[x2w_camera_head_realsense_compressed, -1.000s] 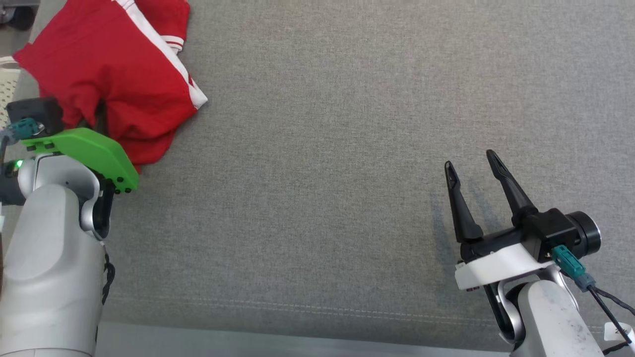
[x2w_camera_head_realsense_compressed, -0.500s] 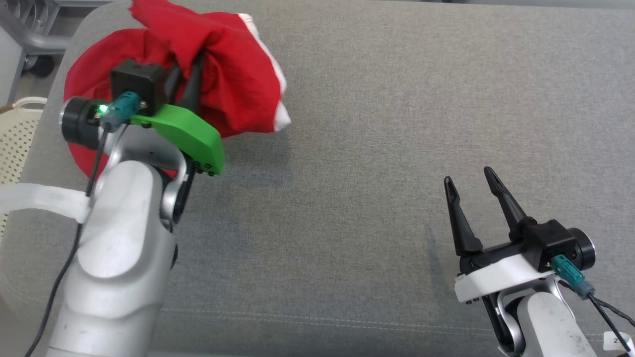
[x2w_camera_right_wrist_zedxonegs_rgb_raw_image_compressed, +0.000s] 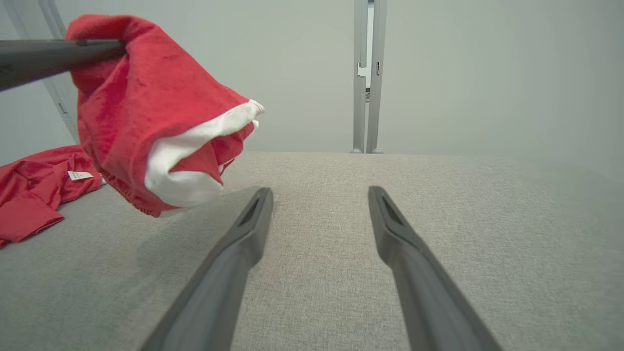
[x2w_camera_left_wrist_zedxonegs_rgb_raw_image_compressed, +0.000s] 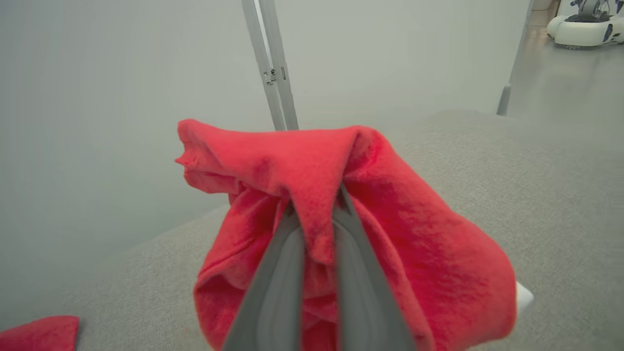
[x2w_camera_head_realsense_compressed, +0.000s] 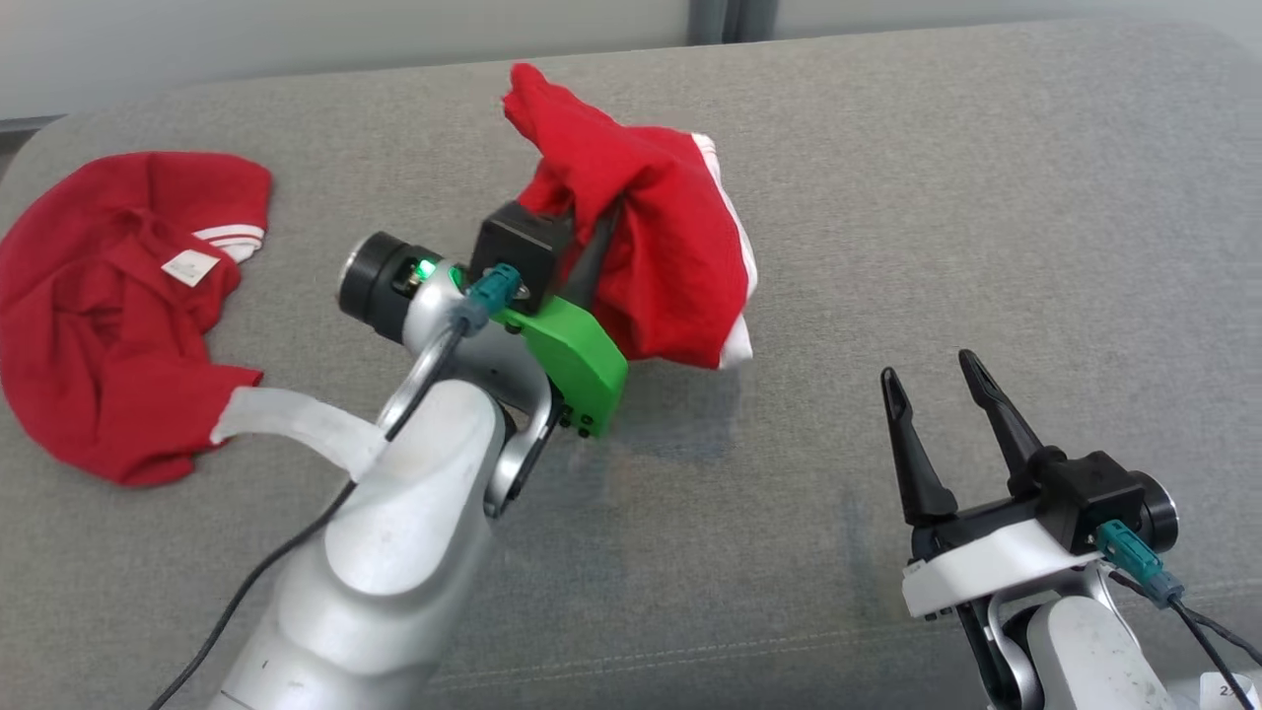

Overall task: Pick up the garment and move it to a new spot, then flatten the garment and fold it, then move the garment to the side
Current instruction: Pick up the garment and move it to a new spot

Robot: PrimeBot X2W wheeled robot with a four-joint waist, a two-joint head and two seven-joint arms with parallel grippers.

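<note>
A red garment with white trim (x2w_camera_head_realsense_compressed: 670, 266) hangs bunched in the air over the middle of the grey padded surface (x2w_camera_head_realsense_compressed: 937, 187), casting a shadow below it. My left gripper (x2w_camera_head_realsense_compressed: 592, 212) is shut on a fold near its top, and its fingertips are buried in the cloth. In the left wrist view the garment (x2w_camera_left_wrist_zedxonegs_rgb_raw_image_compressed: 414, 234) drapes over both sides of the closed left gripper (x2w_camera_left_wrist_zedxonegs_rgb_raw_image_compressed: 317, 207). My right gripper (x2w_camera_head_realsense_compressed: 929, 367) stands open at the lower right, low over the surface, holding nothing. In the right wrist view the garment (x2w_camera_right_wrist_zedxonegs_rgb_raw_image_compressed: 146, 112) hangs up and to the left of the right gripper (x2w_camera_right_wrist_zedxonegs_rgb_raw_image_compressed: 320, 191).
A second red piece of clothing with white cuffs and a label (x2w_camera_head_realsense_compressed: 108, 325) lies crumpled at the surface's left end, also seen as red cloth (x2w_camera_right_wrist_zedxonegs_rgb_raw_image_compressed: 34, 190) in the right wrist view. A pale wall and a grey metal post (x2w_camera_right_wrist_zedxonegs_rgb_raw_image_compressed: 365, 73) stand behind the surface.
The head camera has swung, shifting the whole picture. My left gripper has lifted the red garment off the surface and carried it right, closer to the right gripper, which has stayed open in place.
</note>
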